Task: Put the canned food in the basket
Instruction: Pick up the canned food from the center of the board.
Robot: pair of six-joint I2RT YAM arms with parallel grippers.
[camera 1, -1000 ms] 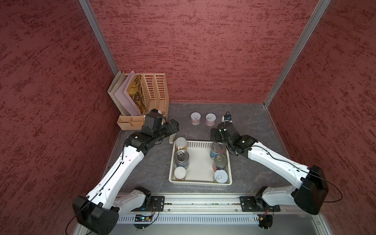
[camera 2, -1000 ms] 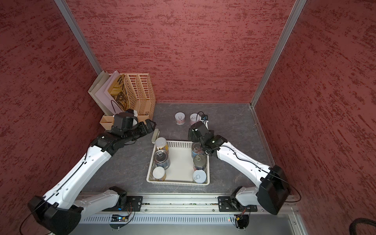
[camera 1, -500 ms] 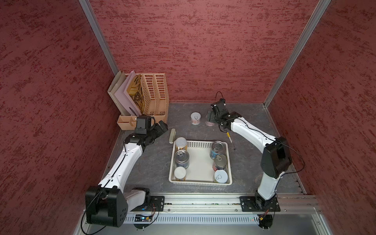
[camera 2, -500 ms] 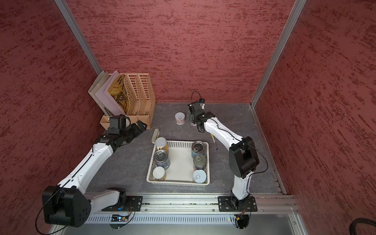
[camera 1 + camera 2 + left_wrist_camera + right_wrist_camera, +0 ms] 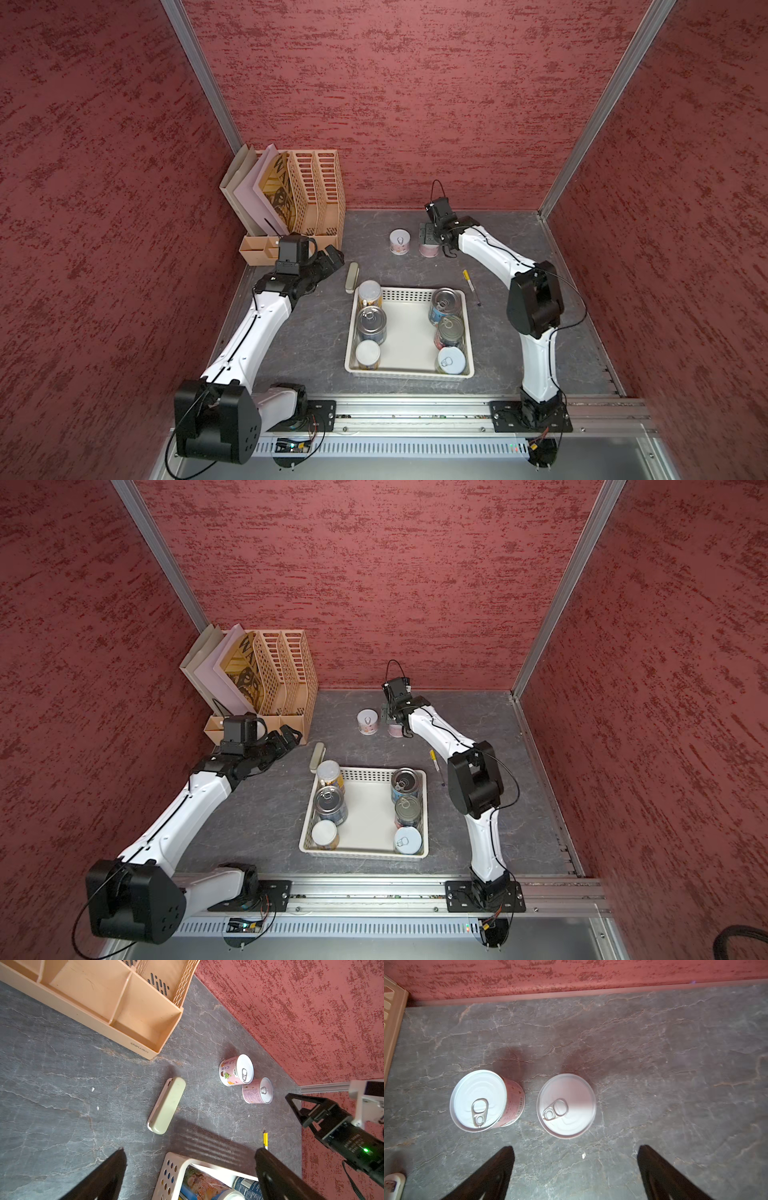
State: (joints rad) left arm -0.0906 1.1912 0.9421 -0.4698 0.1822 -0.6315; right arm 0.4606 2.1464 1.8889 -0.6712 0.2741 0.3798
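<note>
Room's basically a box: rough red textured walls [image 5: 395,104] on 3 sides w/ bare aluminium corner posts [image 5: 198,70], and a dark grey stone-look tabletop [image 5: 299,332] w/ thin pale veins all over it, matte, a few tiny white specks. An aluminium rail [image 5: 415,409] runs along the front edge and both arm bases are bolted to it. A peach slotted plastic file rack [image 5: 318,187] sits in the back-left corner w/ some folders leaning in it. The shallow white rectangular perforated plastic basket [image 5: 409,294] is front-centre on the tabletop, and 6 small cylindrical cans [image 5: 371,325] already stand upright in it, 3 along each long side. The other 2 aren't in yet: a white-lidded can w/ a pastel cartoon label [image 5: 400,242] and a pink-label pull-tab can [image 5: 252,1093] stand upright near the back wall, just beside each other w/ a small gap btw them. The right gripper [image 5: 575,1147] hovers over the pink-label pull-tab can, jaws spread wide, nothing in them; in the right wrist view the lid sits just ahead of the fingertips, not touching. The left gripper [image 5: 189,1150] is also spread wide and empty, hanging over the tabletop btw the rack and the basket's back-left corner. A flat beige stapler-like bar [image 5: 352,277] lies just off that corner, apart from the basket rim afaict. A thin yellow-and-white pen [image 5: 471,286] lies on the tabletop near the basket's right side, not touching it.
</note>
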